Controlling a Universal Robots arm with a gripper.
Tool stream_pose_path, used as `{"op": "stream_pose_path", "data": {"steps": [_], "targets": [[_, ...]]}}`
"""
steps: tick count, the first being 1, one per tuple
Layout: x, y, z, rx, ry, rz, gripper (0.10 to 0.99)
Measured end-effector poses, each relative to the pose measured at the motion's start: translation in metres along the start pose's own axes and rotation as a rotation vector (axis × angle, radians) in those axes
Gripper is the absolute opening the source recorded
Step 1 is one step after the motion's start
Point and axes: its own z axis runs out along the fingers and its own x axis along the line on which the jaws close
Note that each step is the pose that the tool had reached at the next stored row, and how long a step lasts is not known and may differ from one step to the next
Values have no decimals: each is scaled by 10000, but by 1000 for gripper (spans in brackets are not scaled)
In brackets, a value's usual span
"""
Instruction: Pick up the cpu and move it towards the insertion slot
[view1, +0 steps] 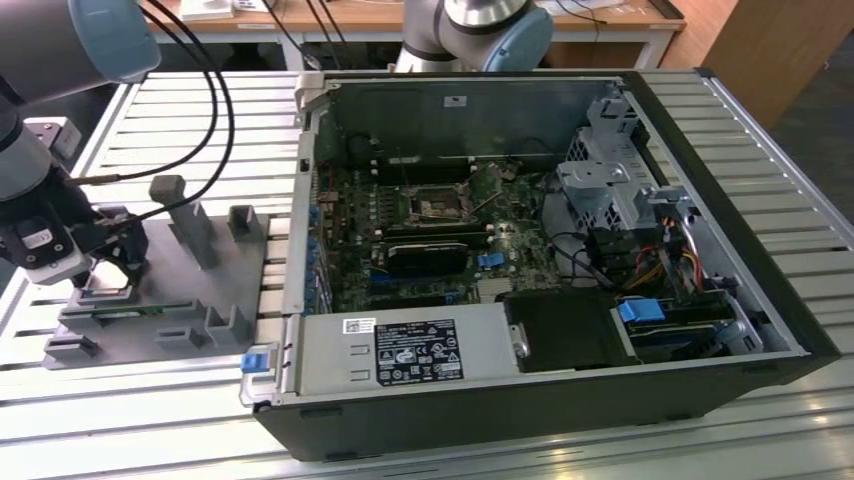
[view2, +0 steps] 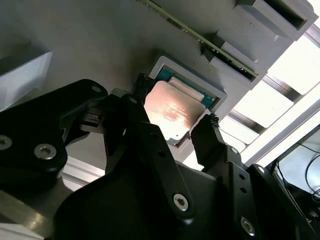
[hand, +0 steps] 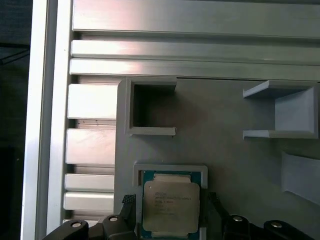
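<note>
**A:** Where is the cpu (hand: 171, 207) right now?

**B:** It lies between the fingers (view2: 147, 125) of the gripper (view2: 176, 106), flat in a shallow square pocket of the grey fixture (hand: 225, 115). The fingers are spread, one to each side of the chip, and are not clenched on it. In the first wrist view a sliver of green board shows between one tip and the metal lid.

**A:** How will it handle?

**B:** Light, stiff and thin, I'd judge. The lid looks smooth, so it is likely slippery, and the underside is probably delicate. The two opposite edges facing the fingers are the place to pinch, gently and squarely.

**A:** And the room?

**B:** Tight. The pocket's pale rim sits just outside the chip, right at the fingertips. Beyond the fingers the fixture is plain, with raised blocks well apart from them. It rests on a slatted aluminium table (view1: 174, 400). The insertion slot (view1: 438, 207) lies far from the fingers, inside the open computer case (view1: 561, 400), among cables and brackets.
</note>
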Motion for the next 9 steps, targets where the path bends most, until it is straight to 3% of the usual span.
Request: {"op": "stream_pose_path", "data": {"steps": [1,9], "targets": [[0,2,3,-2,0,-7,627],[13,18,11,-35,-1,-18,627]]}}
